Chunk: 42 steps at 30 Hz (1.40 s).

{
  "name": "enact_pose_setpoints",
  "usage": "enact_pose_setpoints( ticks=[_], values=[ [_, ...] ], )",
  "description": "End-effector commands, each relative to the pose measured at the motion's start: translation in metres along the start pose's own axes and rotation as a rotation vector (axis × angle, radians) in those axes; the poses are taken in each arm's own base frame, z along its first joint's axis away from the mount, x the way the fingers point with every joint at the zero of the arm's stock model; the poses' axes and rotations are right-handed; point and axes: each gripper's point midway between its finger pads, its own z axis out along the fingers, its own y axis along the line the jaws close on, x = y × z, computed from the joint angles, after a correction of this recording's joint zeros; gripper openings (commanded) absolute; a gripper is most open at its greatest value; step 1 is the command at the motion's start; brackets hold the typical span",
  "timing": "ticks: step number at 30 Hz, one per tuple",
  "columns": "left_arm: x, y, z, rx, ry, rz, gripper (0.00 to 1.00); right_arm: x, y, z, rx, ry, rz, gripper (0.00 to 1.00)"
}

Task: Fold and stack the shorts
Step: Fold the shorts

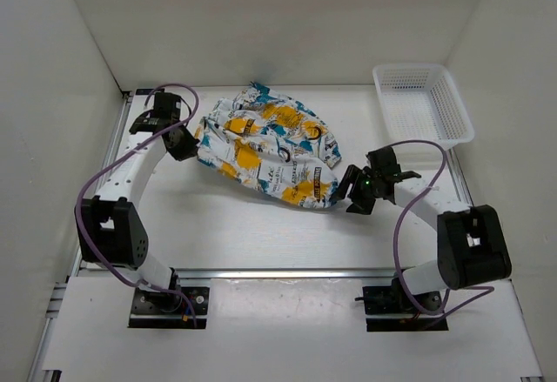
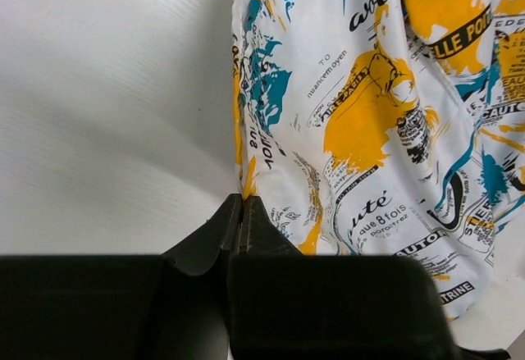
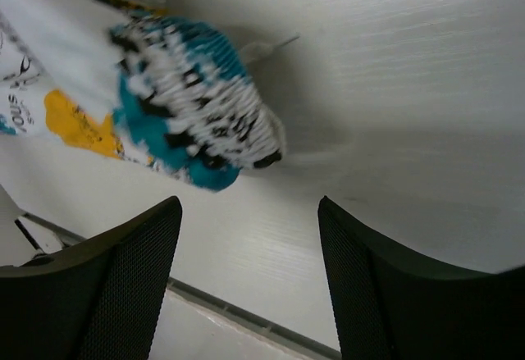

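Shorts (image 1: 265,147) lie crumpled mid-table, long axis running far-left to near-right, print side up. L gripper (image 1: 193,149) sits at their left edge w/ fingers pressed together; in the wrist view the tips (image 2: 240,208) meet right on the hem, pinching it. R gripper (image 1: 348,192) sits just beside the near-right end, jaws spread, nothing between them; the ribbed waistband end (image 3: 201,122) lies just past its tips. White mesh basket (image 1: 454,103) stands at far right on the table (image 1: 261,238), well apart.
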Motion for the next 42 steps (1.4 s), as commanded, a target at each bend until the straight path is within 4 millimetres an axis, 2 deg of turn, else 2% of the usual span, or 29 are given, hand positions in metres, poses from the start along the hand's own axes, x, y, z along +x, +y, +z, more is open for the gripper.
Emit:
enact_pose_setpoints(
  ticks=[1,8,11,13,16,17,20,21,22,23,24,25,26,27,28,29,30,31,32,34,35,36,37,38,40,41,42],
  values=[
    [0.007,-0.004,-0.005,0.010,0.022,0.032,0.10,-0.014,0.001,0.017,-0.028,-0.058,0.084,0.71],
    [0.010,0.002,-0.002,-0.023,0.031,0.034,0.10,-0.021,-0.014,0.036,0.034,-0.094,0.099,0.62],
    [0.008,0.004,-0.002,-0.030,0.025,0.034,0.10,-0.030,-0.015,0.043,0.041,-0.121,0.095,0.58],
    [0.008,0.004,-0.002,-0.030,0.025,0.034,0.10,-0.037,-0.007,0.046,0.017,-0.142,0.077,0.57],
    [0.009,0.004,0.000,-0.037,0.033,0.035,0.10,-0.046,-0.004,0.053,0.031,-0.156,0.068,0.48],
    [0.010,0.005,0.002,-0.043,0.040,0.036,0.10,-0.051,0.004,0.054,0.015,-0.167,0.055,0.42],
    [0.010,0.005,0.002,-0.044,0.040,0.036,0.10,-0.056,0.009,0.059,0.026,-0.177,0.040,0.27],
    [0.011,0.007,0.002,-0.056,0.041,0.037,0.10,-0.058,0.009,0.058,0.034,-0.182,0.041,0.11],
    [0.008,0.005,0.000,-0.049,0.033,0.045,0.10,-0.067,0.015,0.053,0.035,-0.205,0.038,0.05],
    [0.008,0.008,0.000,-0.062,0.034,0.047,0.10,-0.063,0.013,0.049,0.069,-0.193,0.030,0.00],
    [0.006,0.007,-0.003,-0.061,0.032,0.047,0.10,-0.070,0.018,0.038,0.075,-0.223,0.016,0.00],
    [-0.001,0.003,-0.008,-0.057,0.014,0.056,0.10,-0.085,0.022,0.025,0.102,-0.278,0.001,0.00],
    [-0.006,0.001,-0.015,-0.053,-0.005,0.054,0.10,-0.084,0.018,0.014,0.149,-0.277,-0.005,0.00],
    [-0.009,0.000,-0.021,-0.054,-0.004,0.054,0.10,-0.094,0.026,-0.003,0.152,-0.318,-0.054,0.00],
    [-0.026,-0.011,-0.035,-0.029,-0.048,0.061,0.10,-0.101,0.030,-0.016,0.164,-0.343,-0.080,0.00],
    [-0.034,-0.018,-0.048,-0.007,-0.073,0.058,0.10,-0.119,0.049,-0.037,0.147,-0.402,-0.112,0.00],
    [-0.044,-0.022,-0.059,0.003,-0.101,0.063,0.10,-0.122,0.054,-0.055,0.162,-0.416,-0.170,0.00],
    [-0.065,-0.030,-0.085,0.028,-0.162,0.047,0.10,-0.126,0.061,-0.067,0.159,-0.427,-0.202,0.00],
    [-0.075,-0.033,-0.104,0.046,-0.205,0.041,0.10,-0.141,0.086,-0.096,0.121,-0.485,-0.233,0.00],
    [-0.089,-0.041,-0.140,0.098,-0.278,0.018,0.10,-0.140,0.094,-0.124,0.134,-0.488,-0.306,0.00],
    [-0.103,-0.047,-0.179,0.163,-0.366,0.002,0.10,-0.146,0.112,-0.156,0.096,-0.552,-0.335,0.00],
    [-0.109,-0.048,-0.199,0.190,-0.411,-0.008,0.10,-0.146,0.116,-0.173,0.093,-0.581,-0.357,0.00],
    [-0.111,-0.046,-0.218,0.211,-0.444,-0.026,0.10,-0.140,0.116,-0.187,0.102,-0.584,-0.395,0.00],
    [-0.116,-0.042,-0.255,0.260,-0.512,-0.046,0.10,-0.140,0.126,-0.220,0.079,-0.656,-0.414,0.00],
    [-0.120,-0.035,-0.292,0.303,-0.585,-0.078,0.10,-0.133,0.126,-0.250,0.095,-0.696,-0.461,0.00],
    [-0.122,-0.029,-0.327,0.355,-0.656,-0.097,0.10,-0.128,0.128,-0.273,0.084,-0.744,-0.478,0.00],
    [-0.121,-0.028,-0.346,0.386,-0.691,-0.104,0.10,-0.125,0.134,-0.294,0.067,-0.786,-0.499,0.00]
  ],
)
